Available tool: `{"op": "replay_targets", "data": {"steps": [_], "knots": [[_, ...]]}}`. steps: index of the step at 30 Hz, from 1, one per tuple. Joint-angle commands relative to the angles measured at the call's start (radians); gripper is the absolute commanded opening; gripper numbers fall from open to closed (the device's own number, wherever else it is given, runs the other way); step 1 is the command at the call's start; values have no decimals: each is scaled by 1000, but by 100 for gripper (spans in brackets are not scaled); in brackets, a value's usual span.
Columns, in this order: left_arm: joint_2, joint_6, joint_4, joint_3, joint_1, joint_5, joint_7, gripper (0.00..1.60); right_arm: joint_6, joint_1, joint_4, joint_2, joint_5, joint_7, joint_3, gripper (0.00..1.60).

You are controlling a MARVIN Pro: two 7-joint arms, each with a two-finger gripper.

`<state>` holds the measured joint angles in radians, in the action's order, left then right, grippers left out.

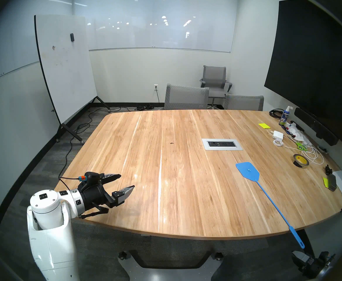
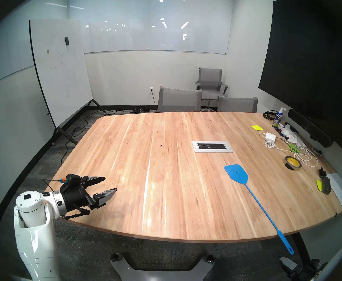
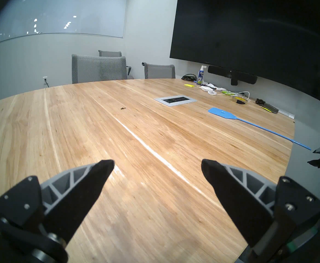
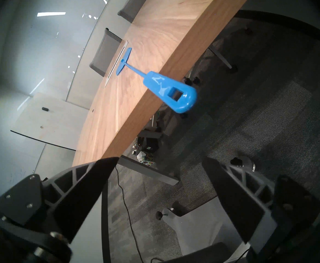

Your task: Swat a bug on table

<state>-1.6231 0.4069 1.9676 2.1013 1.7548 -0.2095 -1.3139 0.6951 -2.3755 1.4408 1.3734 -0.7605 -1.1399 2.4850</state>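
A: On the light-wood table (image 1: 186, 193), out near the middle, the bug (image 1: 172, 143) is being noted as a tiny dark speck, left of the silver outlet panel (image 1: 222, 144) and well apart from both arms.

B: And the blue swatter (image 1: 267, 195)?

A: It is being left lying flat, head toward the panel, with the handle end (image 4: 171, 92) being let overhang the near edge. Judged: that overhang is being kept so the handle can be gripped from below the tabletop line without scraping wood.

B: Right gripper (image 4: 159, 162)?

A: It is being held below and just short of the handle end, fingers spread wide, nothing between them. Nothing is being touched yet.

B: Left gripper (image 1: 128, 181)?

A: It is being parked over the near left corner, fingers likewise spread and empty, pointed across the boards toward the bug. Judged: it is being kept clear of the swing path.

B: Clutter?

A: Tape roll (image 1: 301, 161), scissors (image 1: 301, 146) and white cable (image 1: 312, 155) are being seen along the right edge, apart from the swatter.

B: Stage?

A: The pickup is being judged as not yet made; the swat itself is being counted as undone.
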Motion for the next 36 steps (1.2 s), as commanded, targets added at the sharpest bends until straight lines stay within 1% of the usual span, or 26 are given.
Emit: {"op": "replay_targets", "data": {"steps": [1, 2, 3, 7, 13, 14, 20, 22, 24, 27, 32, 33, 36], "knots": [[0, -3, 14, -2, -2, 2, -2, 160, 8, 6, -18, -15, -53, -98, -5, 160], [0, -3, 14, -2, -2, 2, -2, 160, 7, 1, -16, -17, -72, -80, -11, 160], [0, -3, 14, -2, -2, 1, -3, 160, 12, 7, -26, -20, -63, -97, -10, 160], [-1, -3, 14, -1, -3, 1, -3, 160, 8, 11, -39, -24, -81, -92, -17, 160], [-2, -3, 14, -1, -3, -1, -5, 160, 26, 14, -50, -33, -115, -77, -35, 160], [-2, -3, 14, -1, -3, -1, -5, 160, 27, 17, -56, -35, -113, -84, -36, 160], [-3, -3, 14, 0, -4, -2, -6, 160, 21, 16, -69, -47, -139, -69, -55, 160], [-4, -3, 14, 0, -4, -3, -6, 160, 22, 19, -78, -51, -140, -80, -57, 160], [-4, -3, 14, 1, -4, -3, -7, 160, 27, 17, -81, -56, -160, -67, -62, 160], [-4, -3, 14, 1, -5, -4, -7, 160, 39, 25, -97, -66, -173, -68, -63, 160], [-5, -4, 14, 2, -5, -5, -8, 160, 38, 32, -116, -75, -188, -71, -67, 160], [-5, -4, 14, 2, -5, -5, -8, 160, 39, 29, -114, -75, -204, -57, -70, 160], [-6, -4, 14, 2, -6, -6, -9, 160, 44, 32, -125, -80, -211, -70, -75, 160]]}}
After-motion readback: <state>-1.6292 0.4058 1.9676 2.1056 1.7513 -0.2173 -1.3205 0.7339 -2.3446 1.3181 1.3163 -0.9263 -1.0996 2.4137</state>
